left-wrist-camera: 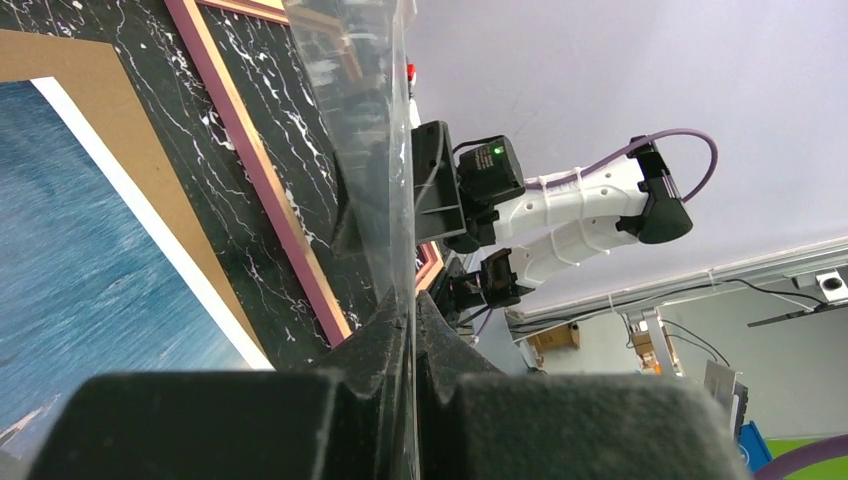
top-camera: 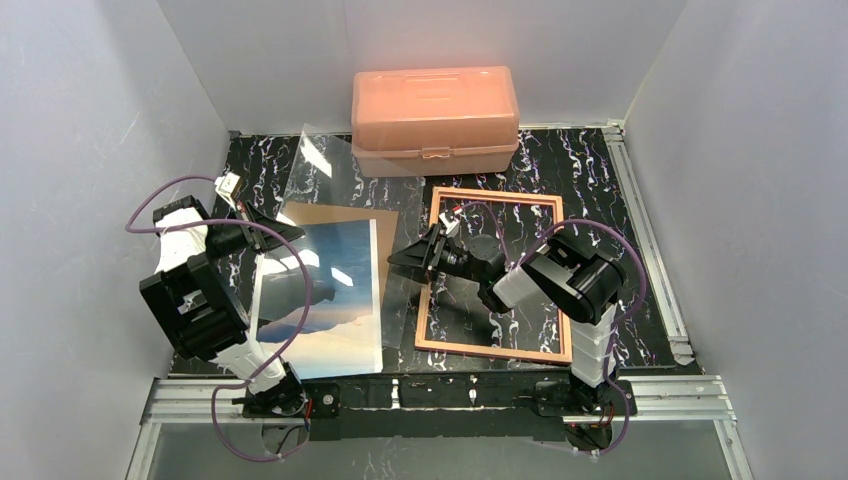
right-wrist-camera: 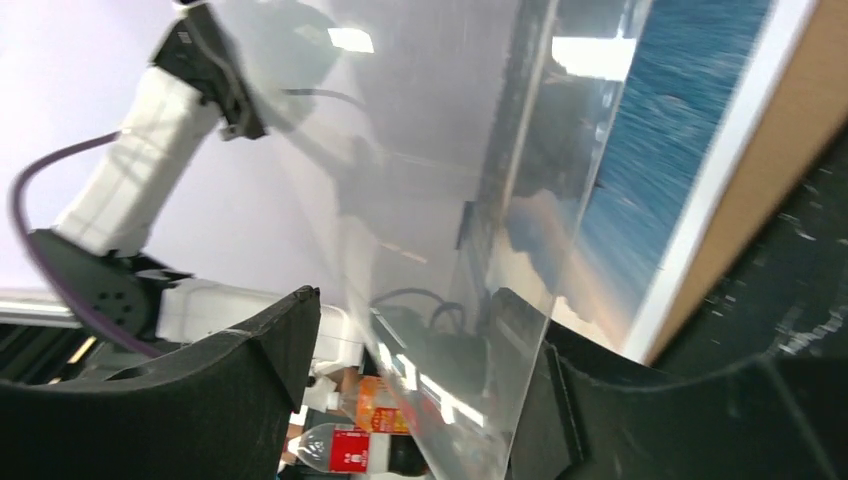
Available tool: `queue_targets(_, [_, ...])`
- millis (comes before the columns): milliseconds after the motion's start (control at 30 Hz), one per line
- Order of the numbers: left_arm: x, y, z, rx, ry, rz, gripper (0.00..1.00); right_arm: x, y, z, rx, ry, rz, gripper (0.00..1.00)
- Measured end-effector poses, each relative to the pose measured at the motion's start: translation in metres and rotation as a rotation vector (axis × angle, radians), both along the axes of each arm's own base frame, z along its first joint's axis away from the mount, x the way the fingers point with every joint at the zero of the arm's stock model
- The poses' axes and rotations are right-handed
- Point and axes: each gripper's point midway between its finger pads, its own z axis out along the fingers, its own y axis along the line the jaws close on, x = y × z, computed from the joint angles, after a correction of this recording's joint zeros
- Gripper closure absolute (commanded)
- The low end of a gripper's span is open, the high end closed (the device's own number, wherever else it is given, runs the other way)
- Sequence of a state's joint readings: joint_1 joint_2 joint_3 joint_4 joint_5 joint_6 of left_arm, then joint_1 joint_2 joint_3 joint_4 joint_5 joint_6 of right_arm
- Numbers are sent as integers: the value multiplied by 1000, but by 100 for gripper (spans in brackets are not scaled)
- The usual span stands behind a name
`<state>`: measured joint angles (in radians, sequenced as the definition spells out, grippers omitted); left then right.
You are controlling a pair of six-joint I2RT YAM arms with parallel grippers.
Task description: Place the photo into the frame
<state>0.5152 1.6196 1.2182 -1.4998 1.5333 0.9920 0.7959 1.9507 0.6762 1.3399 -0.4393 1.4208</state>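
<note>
Nothing in any view can be read: no words, brand or number. There are labels on two bottles (right-wrist-camera: 325, 440) at the bottom of the right wrist view (too blurred and small to make out any lettering).

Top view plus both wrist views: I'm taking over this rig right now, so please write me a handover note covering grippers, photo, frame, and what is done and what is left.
Left gripper: shut on an edge of the clear pane, holding it tilted off the table.
Right gripper: open, jaws either side of the pane's other side, not clamped.
Photo: face up on the brown backing board, left of the frame.
Frame: flat on the table, empty.
Done: pane is out.
Left: photo not yet in the frame.
</note>
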Motion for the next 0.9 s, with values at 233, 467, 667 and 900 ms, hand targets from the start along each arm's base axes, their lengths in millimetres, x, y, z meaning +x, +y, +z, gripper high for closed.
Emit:
queue_targets(233, [0, 3, -2, 10, -19, 10, 100, -1, -2, 30, 121, 27, 6, 52])
queue_targets(467, [3, 9, -6, 20, -38, 30, 89, -8, -20, 28, 97, 40, -17, 87])
queue_targets(667, [5, 11, -10, 19, -44, 33, 36, -7, -31, 71, 100, -96, -47, 99])
queue_targets(900, [7, 12, -18, 22, -50, 31, 2, 6, -54, 81, -31, -137, -91, 99])
